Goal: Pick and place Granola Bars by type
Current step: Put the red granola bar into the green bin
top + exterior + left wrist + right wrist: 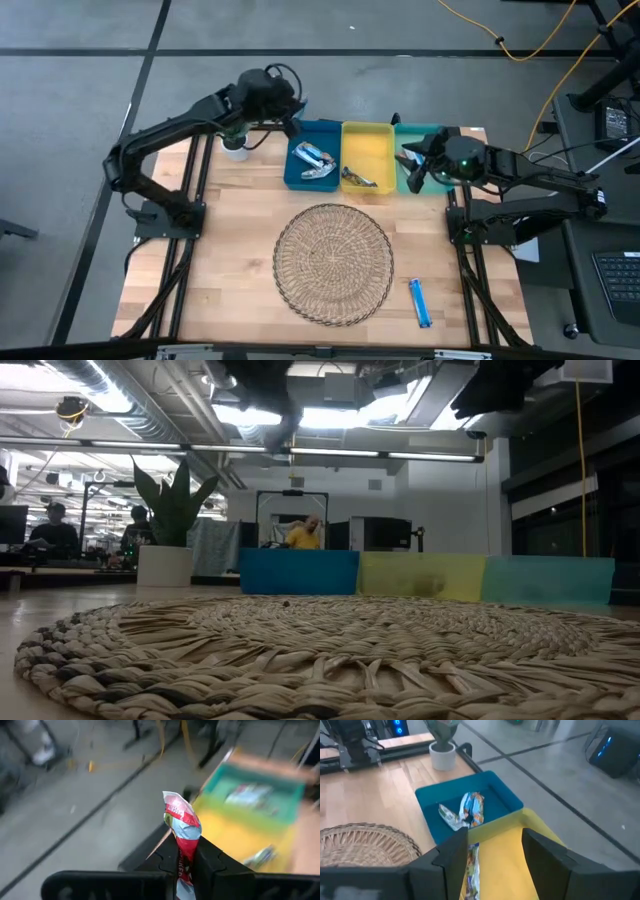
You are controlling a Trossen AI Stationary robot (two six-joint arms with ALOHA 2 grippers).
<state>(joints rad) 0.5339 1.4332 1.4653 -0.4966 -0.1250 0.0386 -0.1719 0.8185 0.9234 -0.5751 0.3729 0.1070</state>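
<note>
Teal tray (265,795) blurred beyond left gripper (185,865), clamping red-green bar (183,827).

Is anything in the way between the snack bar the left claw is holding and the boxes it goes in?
Nothing visible blocks it. The left gripper is shut on a red-green granola bar, held up near the blue tray. The yellow tray and teal tray sit open-topped beside it. The right gripper hovers open over the trays and might crowd the path.
</note>
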